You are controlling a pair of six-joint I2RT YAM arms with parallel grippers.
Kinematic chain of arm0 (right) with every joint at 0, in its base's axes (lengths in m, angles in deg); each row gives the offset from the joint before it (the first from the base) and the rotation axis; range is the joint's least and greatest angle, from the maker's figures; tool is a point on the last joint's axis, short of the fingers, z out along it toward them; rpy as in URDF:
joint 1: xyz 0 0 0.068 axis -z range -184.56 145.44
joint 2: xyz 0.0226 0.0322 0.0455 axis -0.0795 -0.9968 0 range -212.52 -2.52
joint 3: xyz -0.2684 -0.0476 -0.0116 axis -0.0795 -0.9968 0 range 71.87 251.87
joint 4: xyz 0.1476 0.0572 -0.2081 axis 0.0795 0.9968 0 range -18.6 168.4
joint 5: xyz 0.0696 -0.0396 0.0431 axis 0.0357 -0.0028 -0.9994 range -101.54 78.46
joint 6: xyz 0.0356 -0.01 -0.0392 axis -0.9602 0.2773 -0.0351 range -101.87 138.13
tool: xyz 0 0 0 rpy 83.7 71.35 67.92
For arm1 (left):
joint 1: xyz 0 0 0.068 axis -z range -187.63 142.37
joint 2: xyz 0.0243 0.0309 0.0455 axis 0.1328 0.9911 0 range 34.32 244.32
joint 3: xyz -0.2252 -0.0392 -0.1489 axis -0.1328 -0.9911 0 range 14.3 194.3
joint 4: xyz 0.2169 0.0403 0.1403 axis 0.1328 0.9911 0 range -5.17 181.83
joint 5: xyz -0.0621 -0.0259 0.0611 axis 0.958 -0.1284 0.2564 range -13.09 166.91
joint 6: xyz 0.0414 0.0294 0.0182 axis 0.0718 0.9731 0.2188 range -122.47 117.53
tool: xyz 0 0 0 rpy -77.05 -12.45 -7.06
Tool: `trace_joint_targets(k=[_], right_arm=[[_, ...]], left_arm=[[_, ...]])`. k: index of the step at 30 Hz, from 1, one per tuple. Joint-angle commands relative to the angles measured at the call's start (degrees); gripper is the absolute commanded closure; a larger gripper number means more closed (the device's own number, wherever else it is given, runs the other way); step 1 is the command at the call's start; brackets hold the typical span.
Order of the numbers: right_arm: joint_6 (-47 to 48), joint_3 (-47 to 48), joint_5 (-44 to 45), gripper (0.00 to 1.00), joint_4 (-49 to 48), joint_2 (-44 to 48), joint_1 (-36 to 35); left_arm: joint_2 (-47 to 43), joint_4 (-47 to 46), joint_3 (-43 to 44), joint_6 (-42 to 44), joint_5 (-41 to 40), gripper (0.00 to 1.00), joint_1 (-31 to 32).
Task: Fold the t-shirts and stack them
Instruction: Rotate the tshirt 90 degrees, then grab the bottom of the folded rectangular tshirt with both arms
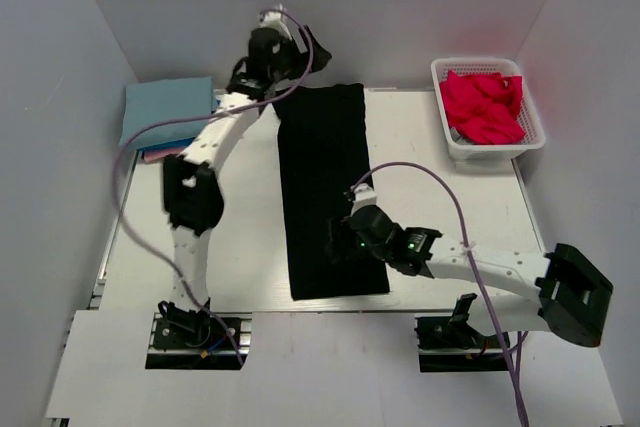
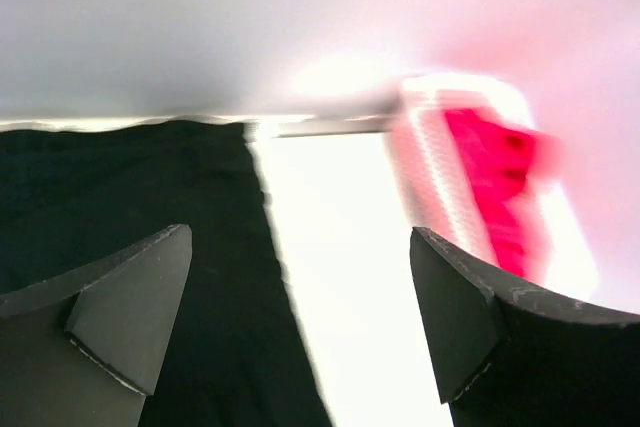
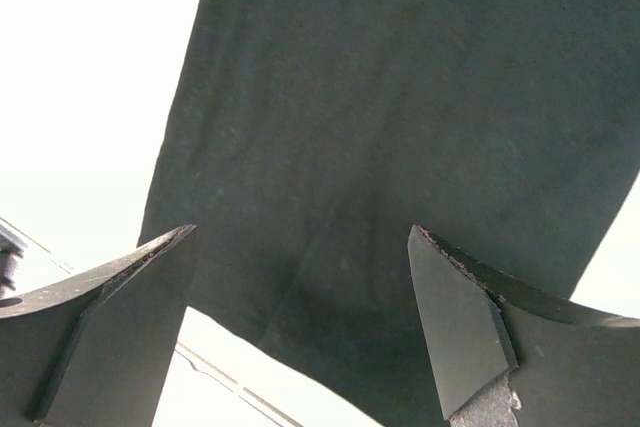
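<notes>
A large black t-shirt, folded into a long strip, lies flat down the middle of the table. My left gripper is open and empty above the shirt's far end; its wrist view shows the black cloth below and left of the jaws. My right gripper is open and empty low over the shirt's near part; its wrist view shows the black cloth between the jaws, down to its near edge. A folded light blue t-shirt lies on a pink one at the far left. A bright red t-shirt lies crumpled in the basket.
A white lattice basket stands at the far right corner; it shows blurred in the left wrist view. Grey walls close in the table on three sides. Purple cables hang from both arms.
</notes>
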Motion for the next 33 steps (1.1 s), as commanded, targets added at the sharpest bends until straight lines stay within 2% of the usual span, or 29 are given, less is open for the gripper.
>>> trace_joint_targets(k=[1,2,3,4,6,7,8,10,13,17,21,24,27,33], right_arm=[[-6.5,-3.4,2.7,0.1,0.3,5.8,1.1],[-8.2,-5.0,3.4,0.1,3.4,7.5,1.4],[-8.6,-5.5,5.1,0.1,4.5,9.1,2.2],[-9.2,-5.7,5.5,0.1,6.9,10.0,2.6],[-10.0,-6.9,5.7,0.1,10.3,13.5,3.6],[-10.6,-7.0,5.9,0.1,13.2,14.3,3.9],[-11.7,-7.4,6.5,0.1,14.7,17.1,4.4],[-12.0,-8.3,6.8,0.1,18.9,18.5,5.6],[-11.5,-7.7,5.5,0.1,23.8,21.4,6.5],[-10.9,-8.1,-3.4,0.1,26.5,22.1,6.9],[-10.4,-9.7,-7.8,0.1,27.4,20.7,7.6],[-9.9,-10.0,-9.0,0.1,27.1,19.2,7.9],[-11.0,-11.1,-9.4,0.1,26.8,18.6,8.0],[-13.3,-15.7,-12.2,0.12,23.3,19.8,8.5]], left_arm=[[-22.6,6.3,-12.7,2.3,3.2,0.0,1.8],[-30.5,6.3,-25.0,2.3,4.0,0.0,2.6],[-34.4,3.6,-31.6,0.8,4.6,0.0,3.5],[-38.2,2.0,-43.5,0.2,5.4,0.0,4.0],[-47.7,1.3,-53.6,-3.3,3.0,0.0,5.8],[-50.4,2.2,-61.8,-4.4,3.0,0.0,6.4],[-52.9,3.4,-65.5,-6.2,0.8,0.0,7.0],[-58.3,5.1,-74.7,-9.2,2.7,0.0,9.0],[-60.5,16.6,-79.4,-11.2,3.8,0.0,12.7],[-65.0,23.9,-86.0,-14.6,6.6,0.0,18.8],[-68.2,24.4,-91.4,-16.4,8.6,0.0,23.7],[-64.7,24.4,-91.9,-16.9,10.6,0.0,27.2],[-60.4,24.4,-92.6,-16.9,9.9,0.09,29.2],[-55.4,25.3,-92.1,-15.0,1.9,0.21,30.5]])
